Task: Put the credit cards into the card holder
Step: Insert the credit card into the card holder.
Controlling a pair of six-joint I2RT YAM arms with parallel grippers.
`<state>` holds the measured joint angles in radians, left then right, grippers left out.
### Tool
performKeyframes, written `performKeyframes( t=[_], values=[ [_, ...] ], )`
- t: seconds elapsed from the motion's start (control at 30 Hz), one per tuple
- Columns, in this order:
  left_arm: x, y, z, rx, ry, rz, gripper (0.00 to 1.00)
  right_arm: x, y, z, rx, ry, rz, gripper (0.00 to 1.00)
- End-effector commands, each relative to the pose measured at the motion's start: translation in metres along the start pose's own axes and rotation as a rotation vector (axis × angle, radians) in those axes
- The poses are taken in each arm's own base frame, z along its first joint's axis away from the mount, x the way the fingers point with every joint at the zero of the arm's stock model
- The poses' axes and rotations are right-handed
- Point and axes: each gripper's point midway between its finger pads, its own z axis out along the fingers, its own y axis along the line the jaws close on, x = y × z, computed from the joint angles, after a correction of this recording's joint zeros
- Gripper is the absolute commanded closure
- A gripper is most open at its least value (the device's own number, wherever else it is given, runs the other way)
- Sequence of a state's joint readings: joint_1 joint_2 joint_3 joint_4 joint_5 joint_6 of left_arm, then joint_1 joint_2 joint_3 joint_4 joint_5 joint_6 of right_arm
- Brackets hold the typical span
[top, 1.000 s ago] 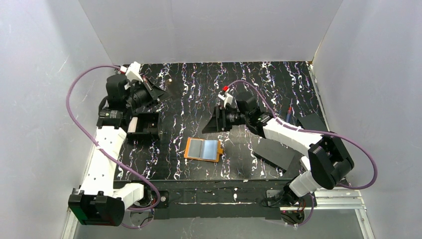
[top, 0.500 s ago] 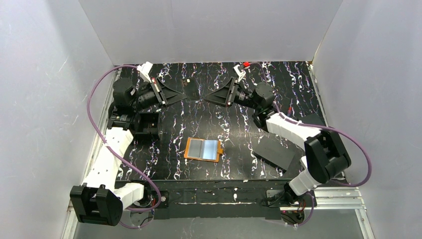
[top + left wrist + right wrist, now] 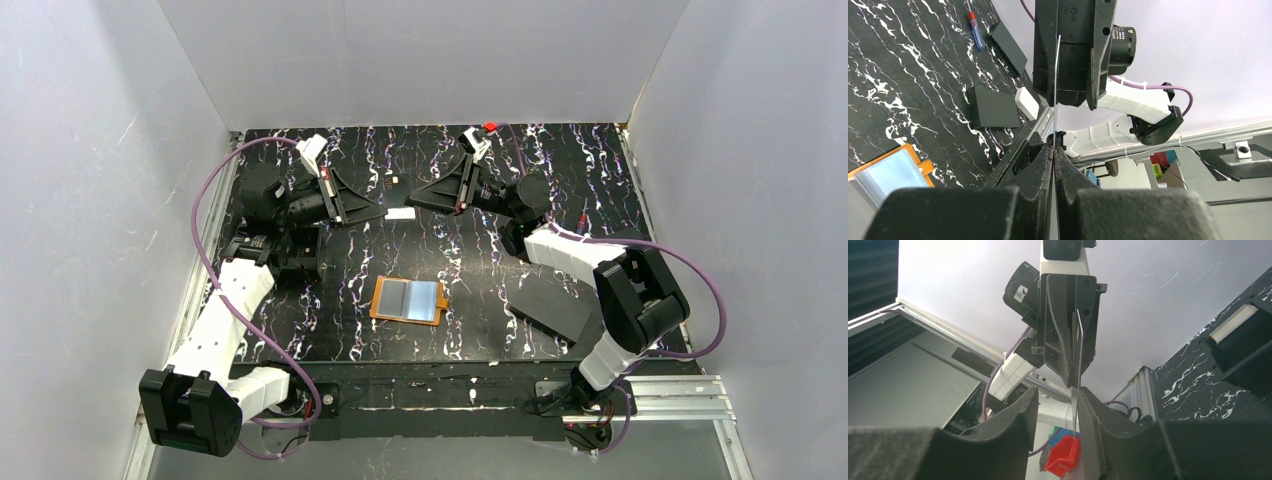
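The card holder (image 3: 408, 299) lies open on the table's middle, orange with pale blue sleeves; its corner shows in the left wrist view (image 3: 890, 172). Behind it, above the table, my two grippers nearly meet tip to tip. My left gripper (image 3: 384, 212) (image 3: 1053, 146) is shut on one end of a thin pale credit card (image 3: 401, 213), seen edge-on (image 3: 1055, 90). My right gripper (image 3: 410, 204) (image 3: 1058, 390) stands open around the card's other end (image 3: 1079, 365), which lies close to the right-hand finger (image 3: 1093, 410), with a gap on the other side.
Flat black rectangles (image 3: 553, 305) (image 3: 625, 243) lie at the right, with a red and blue screwdriver (image 3: 581, 225) near them. A black box (image 3: 290, 250) stands at the left under my left arm. A white rounded block (image 3: 1027, 102) lies beside a black rectangle. Grey walls enclose the table.
The right gripper has moved back and the left one to the right and a little to the front, until their tips nearly meet. The right jaws have narrowed around the free end of the card that the left gripper holds.
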<state>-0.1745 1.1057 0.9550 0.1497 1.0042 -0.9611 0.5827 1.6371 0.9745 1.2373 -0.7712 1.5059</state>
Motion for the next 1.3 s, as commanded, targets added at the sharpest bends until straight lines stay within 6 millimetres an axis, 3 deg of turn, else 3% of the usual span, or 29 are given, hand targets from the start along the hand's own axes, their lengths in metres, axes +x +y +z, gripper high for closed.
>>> performKeyframes(
  t=[0.0,0.27,0.4,0.63,0.77,0.83,0.93,1.03,1.07,1.13,1.27],
  values=[
    [0.004,-0.005,-0.001,0.028,0.021,0.036,1.00,0.002,0.019,0.000,-0.075,0.015,-0.057,0.59],
    [0.015,-0.003,0.001,0.043,0.065,0.025,1.00,0.007,0.016,-0.004,-0.077,0.021,-0.038,0.68],
    [0.020,-0.002,0.001,0.049,0.077,0.027,1.00,0.012,0.009,-0.007,-0.062,0.030,-0.022,0.78],
    [0.027,0.005,0.002,0.045,0.099,0.003,1.00,0.029,-0.013,-0.016,0.033,0.083,-0.005,0.86],
    [0.031,0.010,0.003,0.042,0.116,-0.020,1.00,0.039,-0.032,-0.025,0.138,0.107,-0.005,0.99],
    [0.036,0.024,0.004,-0.005,0.132,-0.075,0.82,0.044,-0.053,-0.033,0.249,0.099,0.010,0.99],
    [0.052,0.066,-0.001,-0.215,0.179,-0.130,0.75,0.060,-0.089,-0.057,0.442,0.093,0.054,0.99],
    [0.071,0.119,-0.015,-0.482,0.235,-0.224,0.52,0.076,-0.121,-0.083,0.614,0.083,0.119,0.99],
    [0.078,0.134,-0.019,-0.544,0.252,-0.258,0.48,0.090,-0.135,-0.094,0.674,0.124,0.164,0.99],
    [0.092,0.157,-0.020,-0.605,0.293,-0.306,0.46,0.109,-0.149,-0.104,0.698,0.190,0.226,0.99],
    [0.109,0.181,-0.012,-0.626,0.319,-0.311,0.57,0.136,-0.166,-0.113,0.722,0.260,0.294,0.99]
  ],
)
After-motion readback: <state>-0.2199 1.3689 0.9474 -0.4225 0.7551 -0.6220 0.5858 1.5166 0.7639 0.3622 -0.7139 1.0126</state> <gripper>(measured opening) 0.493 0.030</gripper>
